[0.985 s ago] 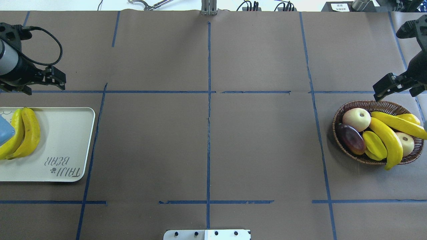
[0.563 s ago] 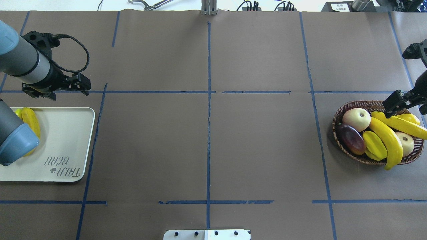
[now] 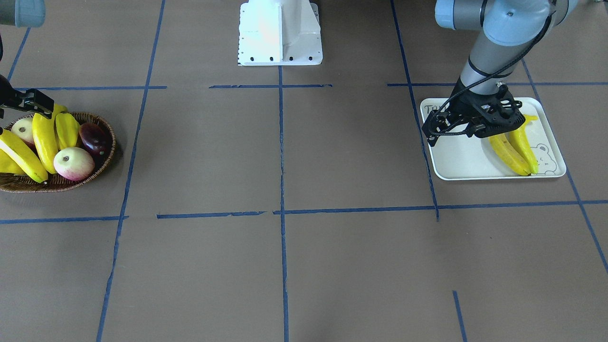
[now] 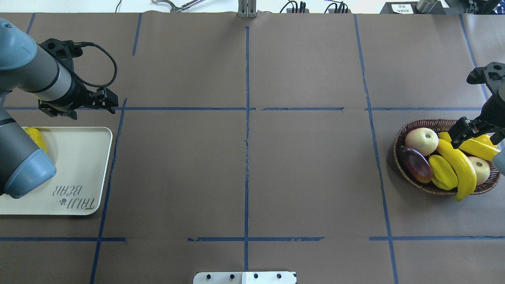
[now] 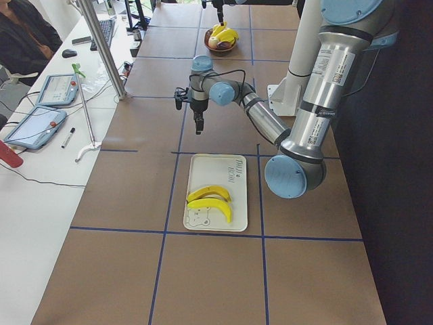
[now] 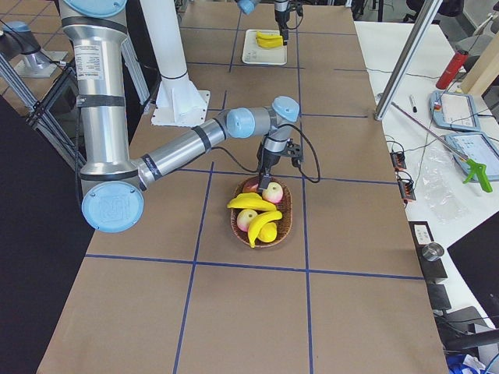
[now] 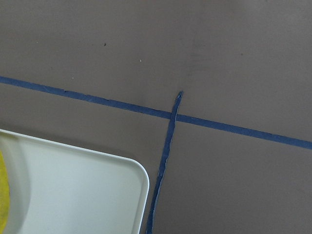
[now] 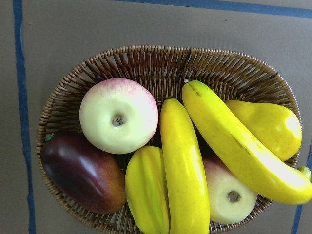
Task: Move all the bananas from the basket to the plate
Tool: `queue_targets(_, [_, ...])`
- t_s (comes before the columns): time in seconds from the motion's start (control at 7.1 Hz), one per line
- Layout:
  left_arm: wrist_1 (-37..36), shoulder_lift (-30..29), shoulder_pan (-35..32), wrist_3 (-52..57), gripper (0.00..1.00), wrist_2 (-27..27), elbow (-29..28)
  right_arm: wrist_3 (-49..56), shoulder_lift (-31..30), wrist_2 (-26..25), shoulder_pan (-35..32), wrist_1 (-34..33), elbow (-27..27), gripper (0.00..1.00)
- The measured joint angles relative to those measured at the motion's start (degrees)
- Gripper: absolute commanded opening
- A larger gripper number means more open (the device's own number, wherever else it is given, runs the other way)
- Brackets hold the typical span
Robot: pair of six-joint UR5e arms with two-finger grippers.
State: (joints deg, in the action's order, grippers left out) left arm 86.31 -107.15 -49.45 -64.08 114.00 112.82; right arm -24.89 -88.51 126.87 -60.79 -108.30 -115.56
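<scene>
Two yellow bananas [image 8: 185,165] [image 8: 234,141] lie across other fruit in the brown wicker basket [image 8: 146,56] at the table's right end. My right gripper [image 4: 477,136] hangs open above them, its fingers still well above the fruit. Two more bananas [image 3: 510,152] [image 3: 525,142] lie side by side on the white plate [image 3: 460,159]. In the overhead view my left arm hides most of them. My left gripper [image 4: 110,100] is open and holds nothing, above the bare table just beyond the plate's far right corner [image 7: 139,175].
The basket also holds two pale apples [image 8: 118,117], a dark purple fruit [image 8: 80,170], a ribbed starfruit [image 8: 146,190] and a stubby yellow fruit [image 8: 265,126]. The robot's white base [image 3: 280,33] stands mid-table at the near edge. A person [image 5: 20,34] sits by tablets beyond the far side.
My left arm swung right, away from the plate toward its far right corner. My right gripper came down and inward from behind the basket to above the bananas in it.
</scene>
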Motion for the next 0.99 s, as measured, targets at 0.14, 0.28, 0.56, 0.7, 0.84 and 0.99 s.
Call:
queue_targets(0.14, [0.0, -0.34, 0.02, -0.11, 1.0, -0.01, -0.01, -0.19, -2.2, -0.03, 0.21, 5.17, 0.69, 1.0])
queue_targets(0.28, [0.0, -0.51, 0.05, -0.29, 1.0, -0.01, 0.0, -0.47, -4.83, 0.01, 0.27, 10.5, 1.04, 1.0])
queue_targets(0.56, [0.0, -0.59, 0.05, -0.48, 1.0, -0.01, 0.01, -5.28, -10.17, 0.1, 0.58, 22.94, 1.14, 1.0])
queue_targets(0.7, [0.0, -0.55, 0.05, -0.51, 1.0, -0.01, -0.06, -8.24, -12.21, 0.19, 1.21, 28.6, 1.25, 1.0])
queue_targets(0.84, [0.0, -0.49, 0.05, -0.51, 1.0, -0.01, -0.1, -9.69, -13.19, 0.31, 2.15, 31.16, 1.43, 1.0])
queue_targets(0.99, [0.0, -0.45, 0.09, -0.52, 1.0, -0.01, -0.19, -10.58, -13.52, 0.37, 3.31, 32.14, 1.84, 1.0])
